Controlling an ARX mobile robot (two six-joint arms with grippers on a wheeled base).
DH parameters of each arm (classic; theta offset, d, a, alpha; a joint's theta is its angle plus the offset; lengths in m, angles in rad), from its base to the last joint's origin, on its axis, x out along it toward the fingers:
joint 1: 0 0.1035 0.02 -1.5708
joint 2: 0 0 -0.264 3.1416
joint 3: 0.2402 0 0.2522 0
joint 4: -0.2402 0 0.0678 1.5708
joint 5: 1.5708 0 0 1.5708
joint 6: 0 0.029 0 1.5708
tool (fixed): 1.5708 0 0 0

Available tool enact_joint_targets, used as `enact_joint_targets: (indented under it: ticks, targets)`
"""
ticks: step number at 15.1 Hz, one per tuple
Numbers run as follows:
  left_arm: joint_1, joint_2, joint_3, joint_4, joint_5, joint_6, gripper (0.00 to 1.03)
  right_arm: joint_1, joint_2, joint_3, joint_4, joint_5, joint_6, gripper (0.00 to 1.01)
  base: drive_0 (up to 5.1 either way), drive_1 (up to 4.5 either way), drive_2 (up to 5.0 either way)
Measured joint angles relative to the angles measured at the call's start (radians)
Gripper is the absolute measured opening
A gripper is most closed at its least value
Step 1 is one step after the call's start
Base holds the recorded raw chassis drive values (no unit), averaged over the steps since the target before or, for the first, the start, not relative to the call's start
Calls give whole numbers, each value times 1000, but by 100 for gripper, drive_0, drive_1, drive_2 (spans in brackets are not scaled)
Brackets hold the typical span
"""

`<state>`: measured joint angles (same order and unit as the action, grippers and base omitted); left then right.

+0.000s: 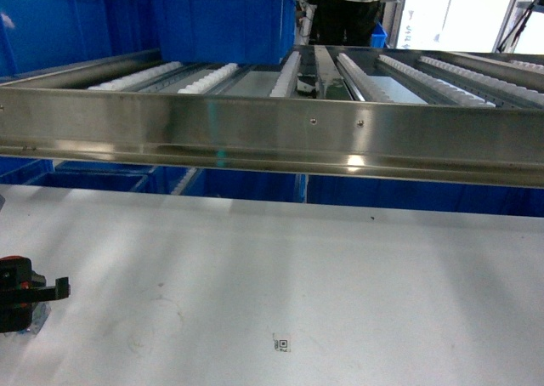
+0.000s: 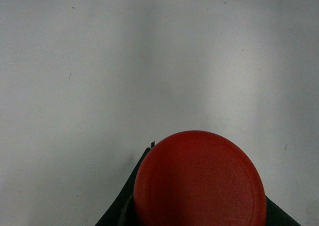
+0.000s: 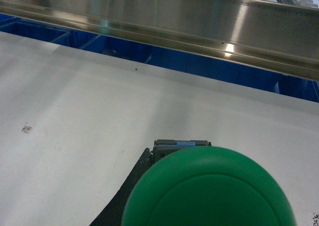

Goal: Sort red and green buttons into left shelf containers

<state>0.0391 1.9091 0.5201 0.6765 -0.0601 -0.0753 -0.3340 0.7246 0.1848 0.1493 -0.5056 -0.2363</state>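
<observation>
Red button (image 2: 199,178) covers the bottom middle of the left wrist view; green button (image 3: 209,188) covers the bottom middle of the right, above the white bench (image 1: 297,275). The left gripper's grip is unclear; the right most likely holds its button.

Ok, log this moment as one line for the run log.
left hand: red button close under camera | right hand: green button close under camera | grip: left unclear, right most likely holding | blue bin on rollers

Little of the robot's own body is seen; in the head view a black, blocky piece of the left gripper (image 1: 25,292) shows at the left edge, with an orange-red patch on top and a short black prong to the right; dark black wedges are seen at the bottom of both wrist views; no cables or markings can be made out.
</observation>
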Motion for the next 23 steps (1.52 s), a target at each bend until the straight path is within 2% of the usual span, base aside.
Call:
enact_joint_targets:
  ticks: [3, 5, 7, 10, 12, 15, 16, 23]
  targets:
    - [8, -60, -23, -42, 38, -8, 25, 0, 0, 0, 0, 0, 0, 26, 0, 0, 0]
    - [27, -202, -29, -93, 96, -6, 25, 0, 0, 0, 0, 0, 0, 26, 0, 0, 0]
    - [43, -407, -37, -128, 134, 18, 25, 0, 0, 0, 0, 0, 0, 26, 0, 0, 0]
    - [33, -648, -80, -222, 150, 32, 25, 0, 0, 0, 0, 0, 0, 26, 0, 0, 0]
    - [-37, -809, -100, -286, 117, 50, 25, 0, 0, 0, 0, 0, 0, 26, 0, 0, 0]
    - [-175, -1054, -107, -454, -8, 85, 25, 0, 0, 0, 0, 0, 0, 26, 0, 0, 0]
    - [-202, -1083, -105, -474, -34, 102, 25, 0, 0, 0, 0, 0, 0, 26, 0, 0, 0]
    - [-203, -1074, -103, -481, -47, 111, 25, 0, 0, -1, 0, 3, 0, 26, -68, 38, 38]
